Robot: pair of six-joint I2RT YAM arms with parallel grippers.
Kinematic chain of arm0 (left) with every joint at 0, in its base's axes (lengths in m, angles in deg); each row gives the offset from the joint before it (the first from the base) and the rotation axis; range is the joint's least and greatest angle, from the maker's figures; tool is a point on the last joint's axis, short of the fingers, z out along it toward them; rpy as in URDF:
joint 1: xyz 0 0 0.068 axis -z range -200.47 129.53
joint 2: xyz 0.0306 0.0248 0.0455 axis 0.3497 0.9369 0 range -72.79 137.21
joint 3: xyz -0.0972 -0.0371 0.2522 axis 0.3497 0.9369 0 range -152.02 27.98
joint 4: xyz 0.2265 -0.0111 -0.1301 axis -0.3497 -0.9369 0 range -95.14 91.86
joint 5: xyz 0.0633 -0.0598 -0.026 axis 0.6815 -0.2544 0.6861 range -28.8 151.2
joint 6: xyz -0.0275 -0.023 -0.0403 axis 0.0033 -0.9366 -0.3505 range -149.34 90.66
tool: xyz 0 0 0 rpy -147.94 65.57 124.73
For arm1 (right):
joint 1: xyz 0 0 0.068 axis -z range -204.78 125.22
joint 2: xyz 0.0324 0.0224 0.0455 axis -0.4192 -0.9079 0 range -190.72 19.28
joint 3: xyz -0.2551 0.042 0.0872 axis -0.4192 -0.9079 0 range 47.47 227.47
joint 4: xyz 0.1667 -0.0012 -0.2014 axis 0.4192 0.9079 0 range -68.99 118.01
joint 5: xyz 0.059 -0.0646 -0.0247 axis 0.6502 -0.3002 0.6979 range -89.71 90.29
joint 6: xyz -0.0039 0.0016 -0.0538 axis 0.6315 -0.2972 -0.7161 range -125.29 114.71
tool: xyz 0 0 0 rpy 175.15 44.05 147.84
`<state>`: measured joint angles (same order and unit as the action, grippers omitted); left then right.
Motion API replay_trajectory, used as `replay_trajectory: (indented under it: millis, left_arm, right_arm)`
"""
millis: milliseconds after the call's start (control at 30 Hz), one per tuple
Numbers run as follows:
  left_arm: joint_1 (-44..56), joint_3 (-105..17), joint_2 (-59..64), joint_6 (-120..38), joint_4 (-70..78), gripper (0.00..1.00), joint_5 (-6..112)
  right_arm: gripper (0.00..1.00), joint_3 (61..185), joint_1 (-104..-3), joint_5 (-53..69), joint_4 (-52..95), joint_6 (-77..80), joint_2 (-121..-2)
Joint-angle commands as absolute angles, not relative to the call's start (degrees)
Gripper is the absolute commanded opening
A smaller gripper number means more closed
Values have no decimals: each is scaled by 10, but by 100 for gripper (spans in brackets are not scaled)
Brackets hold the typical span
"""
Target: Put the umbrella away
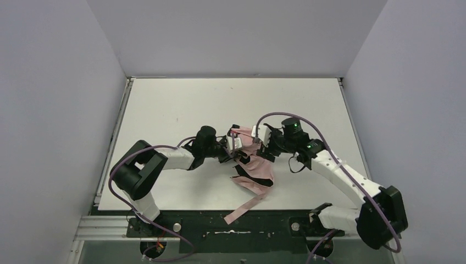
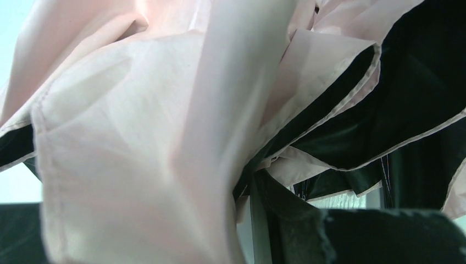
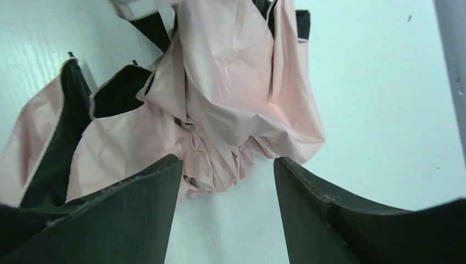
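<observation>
- White table [image 1: 181,104]: the umbrella [image 1: 254,165] lies crumpled near its middle, pink-and-black folds loose.
- Right gripper [image 3: 226,162] stands wide, with the bunched cloth just ahead of it.
- Left gripper [image 1: 229,147] is buried in fabric; its grip cannot be told.
- Gathering seems to be the step in hand; next, the folds need wrapping tight.

We find the umbrella [image 1: 250,165] lying on the counter [image 1: 181,104], a little right of the middle and toward the near edge. One loose strip of it trails over that edge between the two arm bases. The left gripper [image 1: 231,148] meets the umbrella's far end from the left, with cloth crowded between its fingers [image 2: 384,236], while the right gripper [image 1: 262,144] sits just right of that same end, its fingers [image 3: 126,214] spread and the bunched cloth just beyond their gap.
</observation>
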<state>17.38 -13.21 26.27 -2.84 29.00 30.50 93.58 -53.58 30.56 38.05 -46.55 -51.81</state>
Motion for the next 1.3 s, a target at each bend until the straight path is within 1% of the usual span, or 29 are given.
replay_trajectory:
  millis: [0, 133, 200, 233, 400, 600, 767, 933, 1267]
  left_arm:
    - [179, -136, 275, -11, 240, 0, 318]
    - [180, -138, 276, -11, 240, 0, 317]
    - [180, -139, 276, -10, 239, 0, 318]
    - [181, -139, 277, -10, 238, 0, 318]
    - [183, -139, 275, -6, 235, 0, 318]
    - [186, -140, 275, 0, 230, 0, 318]
    - [187, -139, 274, 4, 226, 0, 318]
    - [187, -140, 276, 5, 226, 0, 320]
    - [187, -144, 279, 7, 221, 0, 316]
  right_arm:
    - [62, 923, -533, 339, 400, -445, -429]
    - [58, 912, -536, 353, 353, -412, -385]
    - [52, 916, -537, 353, 337, -409, -396]
    - [51, 920, -537, 353, 334, -411, -406]
    - [53, 943, -543, 366, 313, -442, -463]
    - [53, 976, -551, 376, 293, -456, -522]
    - [55, 984, -563, 378, 290, -465, -532]
    - [56, 988, -569, 388, 303, -472, -518]
    - [54, 1006, -572, 384, 323, -488, -552]
